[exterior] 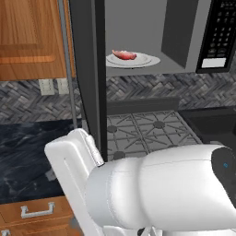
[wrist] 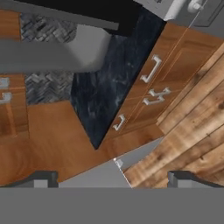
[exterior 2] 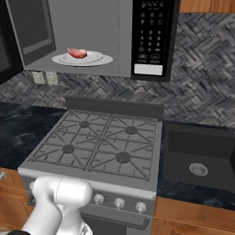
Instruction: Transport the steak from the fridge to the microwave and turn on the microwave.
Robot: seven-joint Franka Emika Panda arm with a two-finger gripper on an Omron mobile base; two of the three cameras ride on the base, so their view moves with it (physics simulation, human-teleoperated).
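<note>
The steak, a small red-pink slab, lies on a white plate inside the grey cavity of the microwave. The microwave's door stands swung open to the left. Its black keypad panel is on the right side. In the hand view my gripper is open, its two dark fingertips far apart with nothing between them. It faces a dark stone counter and wooden drawers, well away from the steak. The fridge is partly in view.
A gas stove with grates sits below the microwave. A dark sink lies to its right. Wooden cabinets hang left of the open door. My white arm fills the foreground low down.
</note>
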